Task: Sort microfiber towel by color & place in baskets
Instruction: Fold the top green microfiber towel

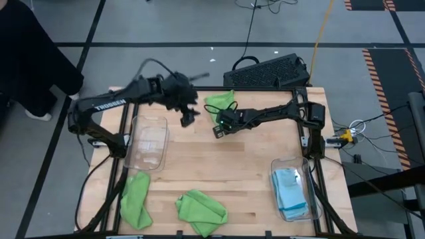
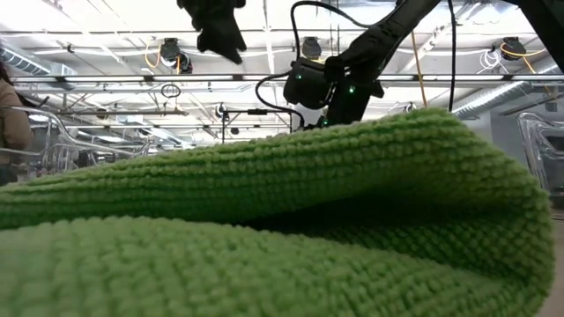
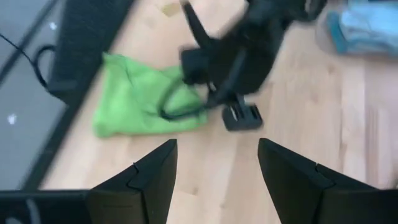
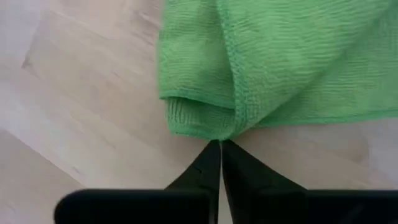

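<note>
Right wrist view: right pincer (image 4: 220, 144) pinched shut on looped lime towel's (image 4: 273, 62) folded hem; left pincer (image 3: 216, 163) wide

Towels, bins and arms on the wooden table, counted

Three lime-green microfiber towels (image 1: 220, 101) (image 1: 135, 199) (image 1: 200, 212); light-blue folded towels (image 1: 290, 188) stacked, number unclear; two clear plastic rectangular bins (image 1: 149, 141) (image 1: 273, 179); one black perforated crate (image 1: 269, 72); two dark robot arms.
</note>
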Controlling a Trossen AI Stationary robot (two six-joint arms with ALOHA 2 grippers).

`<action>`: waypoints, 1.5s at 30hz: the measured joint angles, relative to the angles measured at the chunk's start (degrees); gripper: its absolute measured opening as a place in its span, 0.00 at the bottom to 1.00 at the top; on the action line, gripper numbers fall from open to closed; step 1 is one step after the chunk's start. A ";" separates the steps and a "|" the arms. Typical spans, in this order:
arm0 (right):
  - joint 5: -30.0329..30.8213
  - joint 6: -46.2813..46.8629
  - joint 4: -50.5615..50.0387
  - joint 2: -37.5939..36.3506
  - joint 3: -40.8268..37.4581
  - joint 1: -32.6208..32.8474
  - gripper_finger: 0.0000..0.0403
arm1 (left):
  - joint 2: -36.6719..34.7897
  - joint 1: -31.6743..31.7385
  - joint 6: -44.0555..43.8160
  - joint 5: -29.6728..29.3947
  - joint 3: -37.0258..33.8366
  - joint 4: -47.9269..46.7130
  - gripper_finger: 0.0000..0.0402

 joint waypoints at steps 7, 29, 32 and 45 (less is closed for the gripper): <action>3.05 -2.22 -2.08 -6.47 -0.06 -0.23 0.00 | 0.04 -2.10 -9.78 -4.08 -11.06 9.14 0.57; 1.01 -7.19 -0.45 -17.18 -0.01 -2.23 0.00 | 6.60 -4.49 -14.49 -6.14 -17.61 30.47 0.57; 3.35 -8.85 -2.10 -17.99 0.05 -2.55 0.00 | 9.73 -4.84 -17.44 -7.51 -17.60 31.84 0.57; -4.09 -2.36 2.33 -17.74 -10.12 -3.48 0.17 | 19.48 -7.04 -24.23 -4.12 -17.67 30.54 0.57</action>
